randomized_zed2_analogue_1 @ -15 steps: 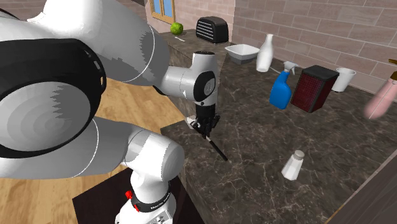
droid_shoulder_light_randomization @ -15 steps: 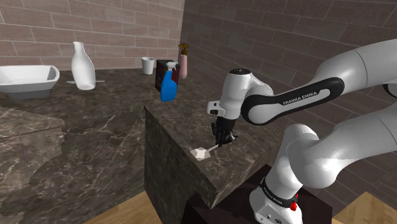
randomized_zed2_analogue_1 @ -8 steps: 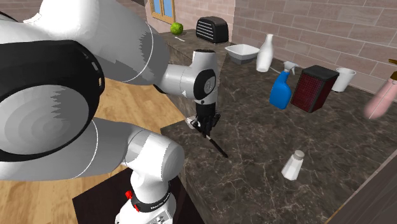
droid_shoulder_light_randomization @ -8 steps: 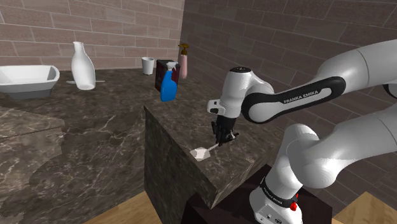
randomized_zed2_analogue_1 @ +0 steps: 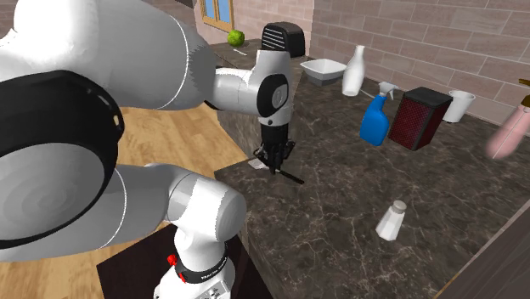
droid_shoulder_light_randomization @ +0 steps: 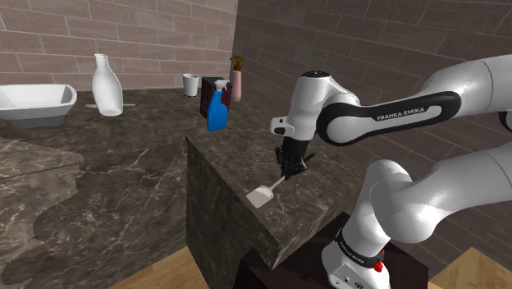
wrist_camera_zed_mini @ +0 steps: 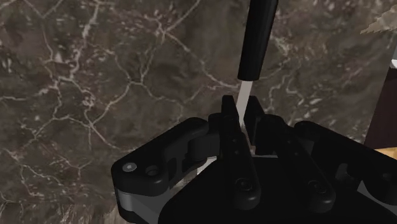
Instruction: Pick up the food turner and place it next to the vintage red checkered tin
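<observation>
**Tool Gripped the Food Turner, Far From the Red Tin**

The black tool [droid_shoulder_light_randomization: 287, 169] was clamped tight on the food turner [droid_shoulder_light_randomization: 262, 194]. Its two fingers [wrist_camera_zed_mini: 228, 111] pinched the thin grey stem of the turner between them. The turner's black handle stuck out past the fingers on one side. The flat white blade hung at the other end, lower down. The turner was tilted, with its blade low over the dark marble table [randomized_zed2_analogue_1: 357, 195]. I could not tell if the blade touched the table.

The dark red checkered tin [randomized_zed2_analogue_1: 425, 117] stood upright on the table. The turner was well apart from the tin, at the end of the table by the arm's dark stand [droid_shoulder_light_randomization: 279, 267]. The white arm [droid_shoulder_light_randomization: 386, 123] reached up from the stand and bent down over that end.

A blue spray bottle [randomized_zed2_analogue_1: 375, 119] stood just beside the tin, on the side toward the turner. In the shoulder view the bottle hid part of the tin. A white cup [randomized_zed2_analogue_1: 459, 105] stood near the tin on its other side, close to the brick wall. A pink bottle [randomized_zed2_analogue_1: 508, 136] stood near the tin too, past the cup. A small white shaker [randomized_zed2_analogue_1: 391, 220] stood on the table, apart from the tin. A white jug [randomized_zed2_analogue_1: 353, 70] and a white bowl [randomized_zed2_analogue_1: 323, 70] stood farther from the tin, beyond the spray bottle. A black toaster [randomized_zed2_analogue_1: 284, 38] and a round green fruit [randomized_zed2_analogue_1: 235, 37] were even farther from the tin.
</observation>
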Robot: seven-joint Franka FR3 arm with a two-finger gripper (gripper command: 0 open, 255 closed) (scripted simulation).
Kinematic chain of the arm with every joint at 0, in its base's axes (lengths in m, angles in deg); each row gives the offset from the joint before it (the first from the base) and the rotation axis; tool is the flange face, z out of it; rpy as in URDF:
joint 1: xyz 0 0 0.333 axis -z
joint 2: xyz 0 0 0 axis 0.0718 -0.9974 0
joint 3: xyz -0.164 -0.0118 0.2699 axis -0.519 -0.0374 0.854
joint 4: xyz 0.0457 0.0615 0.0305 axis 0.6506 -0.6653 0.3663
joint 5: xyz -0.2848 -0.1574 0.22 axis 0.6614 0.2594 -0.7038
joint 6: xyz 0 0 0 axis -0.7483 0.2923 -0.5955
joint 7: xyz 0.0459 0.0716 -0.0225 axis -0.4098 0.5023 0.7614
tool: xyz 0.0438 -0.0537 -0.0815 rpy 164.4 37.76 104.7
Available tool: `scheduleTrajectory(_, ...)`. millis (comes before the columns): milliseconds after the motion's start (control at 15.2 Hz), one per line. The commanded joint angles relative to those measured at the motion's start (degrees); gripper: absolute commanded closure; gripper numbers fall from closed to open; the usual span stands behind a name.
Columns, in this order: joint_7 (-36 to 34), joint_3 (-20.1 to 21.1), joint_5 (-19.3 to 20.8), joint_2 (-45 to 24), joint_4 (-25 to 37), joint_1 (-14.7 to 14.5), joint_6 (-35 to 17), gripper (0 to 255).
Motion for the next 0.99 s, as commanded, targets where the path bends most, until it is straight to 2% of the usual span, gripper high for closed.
scheduleTrajectory(0, 0.3, 0.2, -0.3, 1.0, 1.2, 0.0, 2.2, 255)
scheduleTrajectory(924, 1.1, 2.1, -2.4, 3.7, 10.6, -0.9, 14.3, 255)
